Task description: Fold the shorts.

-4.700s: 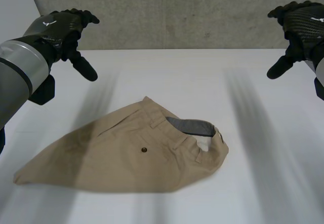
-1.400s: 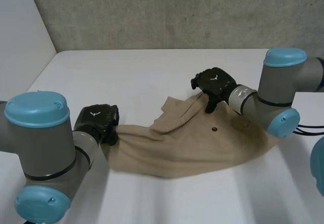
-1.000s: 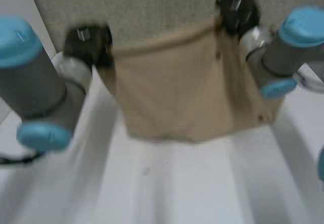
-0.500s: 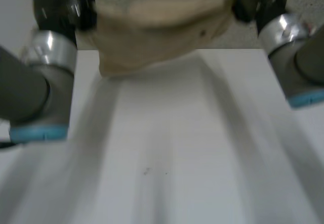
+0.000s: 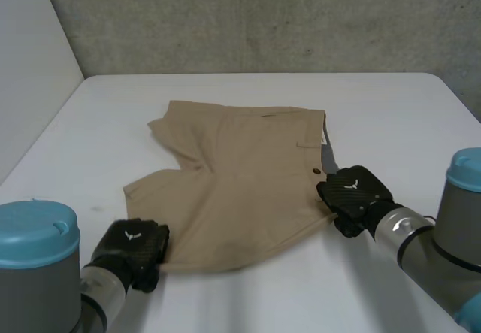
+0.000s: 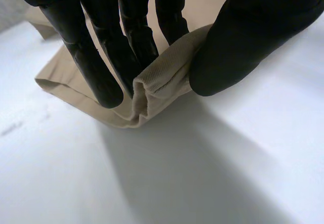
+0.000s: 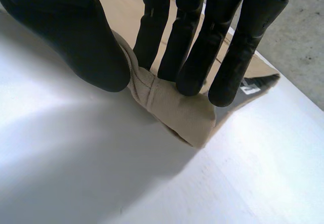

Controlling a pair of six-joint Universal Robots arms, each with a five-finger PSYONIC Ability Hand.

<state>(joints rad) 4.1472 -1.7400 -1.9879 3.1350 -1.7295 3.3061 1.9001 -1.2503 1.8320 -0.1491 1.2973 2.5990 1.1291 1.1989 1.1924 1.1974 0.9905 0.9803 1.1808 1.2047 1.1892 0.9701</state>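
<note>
The tan shorts (image 5: 233, 175) lie spread flat on the white table (image 5: 225, 92), waistband along the right side with a dark button near it. My left hand (image 5: 131, 252) is at the shorts' near-left corner, fingers and thumb pinching a bunched hem (image 6: 162, 85). My right hand (image 5: 352, 196) is at the near-right corner by the waistband, pinching a fold of cloth (image 7: 162, 102) between its thumb and fingers. Both hands rest low on the table.
A grey concrete wall (image 5: 263, 17) stands behind the table's far edge. A pale wall (image 5: 30, 70) runs along the left side. Bare table surface lies in front of the shorts and to their right.
The shorts were held up in the air between both hands; now they lie spread on the table, with both hands drawn down and towards me, still gripping the corners.
</note>
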